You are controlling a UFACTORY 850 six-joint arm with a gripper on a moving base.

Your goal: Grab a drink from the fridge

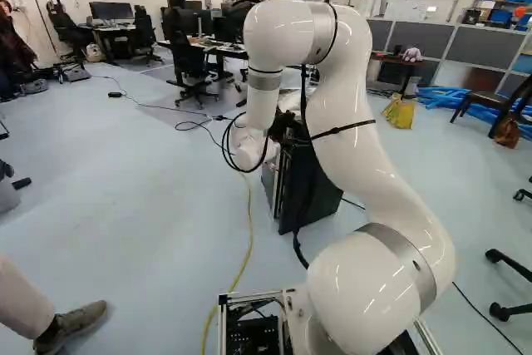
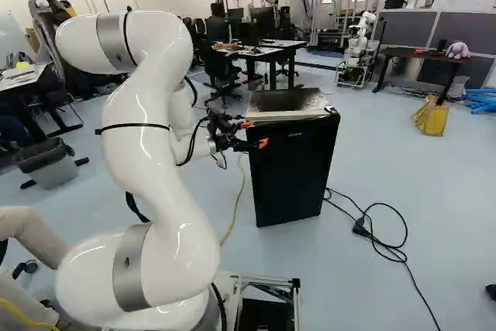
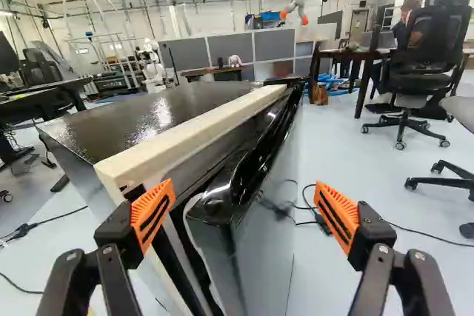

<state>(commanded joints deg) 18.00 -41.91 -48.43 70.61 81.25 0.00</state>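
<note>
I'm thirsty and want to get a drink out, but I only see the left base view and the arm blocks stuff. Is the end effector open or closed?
Observer: Open. The wrist view shows the end effector with its orange pads wide apart.

Operator: Cool! Is anything in the middle of them?

Observer: Yes, the near top corner of the fridge door shows in the space between the two fingers. It isn't gripped.

Operator: Okay. Is there anything on the floor by the fridge that I can't see?

Observer: Yes, the right base view shows a black plug on a looped cable, beside the fridge.
</note>
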